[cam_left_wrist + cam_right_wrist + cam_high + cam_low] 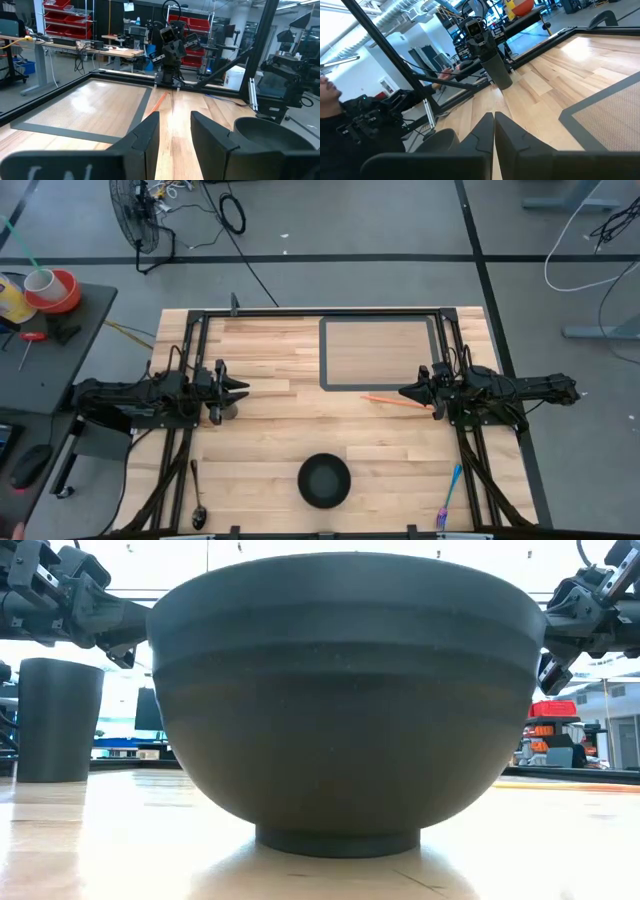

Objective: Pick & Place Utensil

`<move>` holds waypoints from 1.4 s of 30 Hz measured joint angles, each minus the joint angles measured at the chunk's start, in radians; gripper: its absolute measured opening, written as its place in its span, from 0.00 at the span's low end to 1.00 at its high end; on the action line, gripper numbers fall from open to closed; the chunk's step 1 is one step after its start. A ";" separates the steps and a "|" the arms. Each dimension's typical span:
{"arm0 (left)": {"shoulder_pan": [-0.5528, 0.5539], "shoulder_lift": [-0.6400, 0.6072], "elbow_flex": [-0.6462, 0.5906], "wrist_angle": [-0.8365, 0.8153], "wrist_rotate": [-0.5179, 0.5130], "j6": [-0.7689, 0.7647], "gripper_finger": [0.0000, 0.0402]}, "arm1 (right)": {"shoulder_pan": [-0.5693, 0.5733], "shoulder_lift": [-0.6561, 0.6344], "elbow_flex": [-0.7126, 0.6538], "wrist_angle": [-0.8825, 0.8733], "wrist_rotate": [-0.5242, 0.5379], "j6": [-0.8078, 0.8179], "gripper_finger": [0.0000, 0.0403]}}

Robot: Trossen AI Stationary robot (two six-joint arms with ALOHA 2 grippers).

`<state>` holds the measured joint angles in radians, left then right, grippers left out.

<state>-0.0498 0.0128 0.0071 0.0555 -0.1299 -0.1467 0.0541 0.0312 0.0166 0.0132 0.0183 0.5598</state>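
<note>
Overhead and wrist views of the wooden desk (270,430) with both arms at mid-desk, facing each other. The left gripper (243,391) hovers above a dark cup (225,409), its fingers (145,140) spread with a clear gap between them. The right gripper (404,392) sits opposite, well apart from the left, its fingers (482,132) pressed together with nothing between them.

The orange utensil (392,400), a thin stick, lies flat on the desk just below and ahead of the right gripper, its far end pointing toward the left gripper and skirting the lower edge of the grey-framed mat (378,352). The mat lies beyond the right gripper's tip, to its side.

A black bowl (324,480) stands near the front edge, between the two grippers and well apart from both. A dark spoon (197,498) lies in front of the left gripper at the front corner; a blue-and-purple fork (449,494) lies in front of the right gripper at the opposite front corner.
</note>
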 joint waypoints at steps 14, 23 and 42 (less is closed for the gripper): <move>0.000 0.000 0.000 0.000 0.000 0.000 0.29 | 0.000 0.000 0.000 0.000 0.000 0.000 0.04; 0.000 0.000 0.000 0.000 0.000 0.000 0.29 | 0.000 0.000 0.000 0.000 0.000 0.000 0.04; 0.000 0.000 0.000 0.000 0.000 0.000 0.29 | -0.001 0.001 0.000 0.028 0.050 -0.085 0.04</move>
<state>-0.0498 0.0128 0.0071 0.0555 -0.1299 -0.1467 0.0535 0.0319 0.0166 0.0409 0.0679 0.4750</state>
